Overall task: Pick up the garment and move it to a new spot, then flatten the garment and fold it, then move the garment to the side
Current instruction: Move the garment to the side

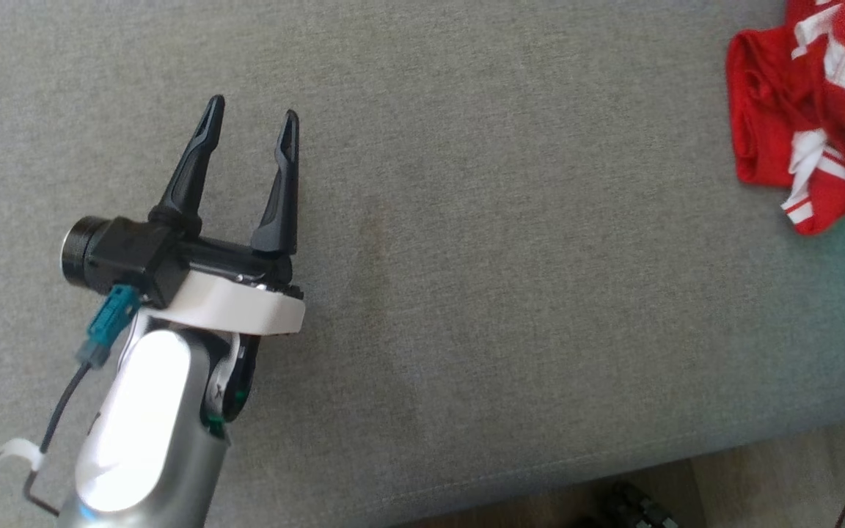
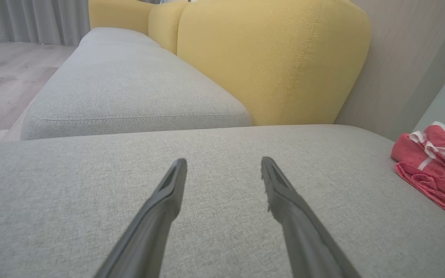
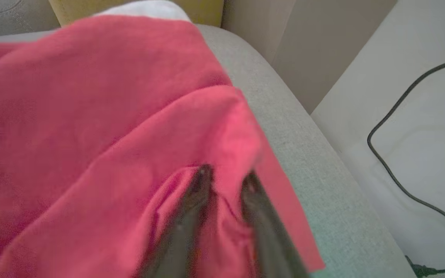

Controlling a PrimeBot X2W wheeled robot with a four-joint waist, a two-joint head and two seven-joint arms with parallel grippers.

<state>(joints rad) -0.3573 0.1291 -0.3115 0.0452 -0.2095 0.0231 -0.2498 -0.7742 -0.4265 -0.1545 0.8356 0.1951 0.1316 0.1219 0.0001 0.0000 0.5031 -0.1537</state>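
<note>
The garment (image 1: 782, 103) is a red piece with white stripes, lying bunched at the far right of the grey seat cushion (image 1: 510, 257). It also lies at the right edge of the left wrist view as the garment (image 2: 435, 170). My left gripper (image 1: 252, 110) hovers open and empty over the cushion's left part, well away from the cloth; its fingers frame bare fabric around the left gripper (image 2: 223, 161). In the right wrist view my right gripper (image 3: 226, 175) is buried in the garment (image 3: 110, 116), jaws a little apart with a red fold lying in the gap.
Yellow backrests (image 2: 269, 61) stand behind the seat, and a second grey cushion (image 2: 129, 85) runs off to the left. A wall and pale floor lie past the cushion's right end, with a black cable (image 3: 392, 162) on the floor. The cushion's front edge (image 1: 613, 455) borders the floor.
</note>
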